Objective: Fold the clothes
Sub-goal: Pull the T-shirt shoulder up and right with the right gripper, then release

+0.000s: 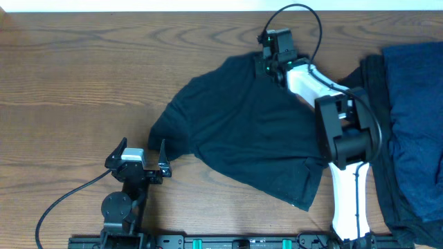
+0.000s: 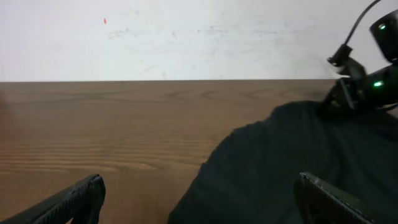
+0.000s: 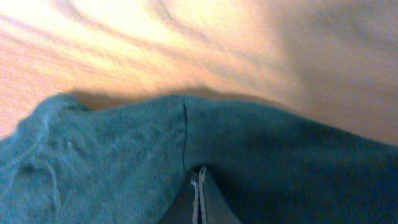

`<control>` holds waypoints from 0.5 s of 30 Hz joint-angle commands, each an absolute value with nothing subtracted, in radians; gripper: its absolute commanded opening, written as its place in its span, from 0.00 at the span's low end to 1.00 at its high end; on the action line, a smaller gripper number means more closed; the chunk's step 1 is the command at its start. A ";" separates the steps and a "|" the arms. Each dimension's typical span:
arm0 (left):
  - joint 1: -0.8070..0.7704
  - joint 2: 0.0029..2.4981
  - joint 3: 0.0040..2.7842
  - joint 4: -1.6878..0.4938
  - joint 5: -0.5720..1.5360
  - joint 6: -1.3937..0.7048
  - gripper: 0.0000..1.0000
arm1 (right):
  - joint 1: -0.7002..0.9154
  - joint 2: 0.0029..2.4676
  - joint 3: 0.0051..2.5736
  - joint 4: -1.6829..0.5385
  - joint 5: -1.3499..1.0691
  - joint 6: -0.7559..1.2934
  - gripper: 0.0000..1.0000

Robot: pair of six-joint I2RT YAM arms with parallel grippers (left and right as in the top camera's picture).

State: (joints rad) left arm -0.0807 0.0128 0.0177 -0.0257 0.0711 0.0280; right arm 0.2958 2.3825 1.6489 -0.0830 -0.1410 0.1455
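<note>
One black T-shirt edge pinched in right tool; left tool wide, empty, just beside it.

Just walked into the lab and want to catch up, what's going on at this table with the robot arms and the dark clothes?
Two robot arms are folding clothes. The right fingers are pinched shut on the far edge of a black T-shirt, which lies rumpled and unfolded on the wooden table. The left fingers stand wide open beside the shirt's near left corner, holding nothing. More dark clothes lie piled at the table's right side.
</note>
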 commanded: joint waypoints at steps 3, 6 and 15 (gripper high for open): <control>-0.084 0.005 0.004 -0.064 0.085 0.041 0.98 | 0.361 2.538 1.595 0.078 -0.169 0.152 0.01; -0.084 0.005 0.004 -0.064 0.085 0.041 0.98 | 0.384 2.535 1.608 0.190 -0.171 0.148 0.01; -0.084 0.005 0.004 -0.064 0.085 0.041 0.98 | 0.410 2.467 1.818 0.170 -0.192 0.149 0.16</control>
State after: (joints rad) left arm -0.0807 0.0128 0.0177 -0.0261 0.0711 0.0280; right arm 0.4103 2.4973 1.7397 0.1867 -0.1730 0.1497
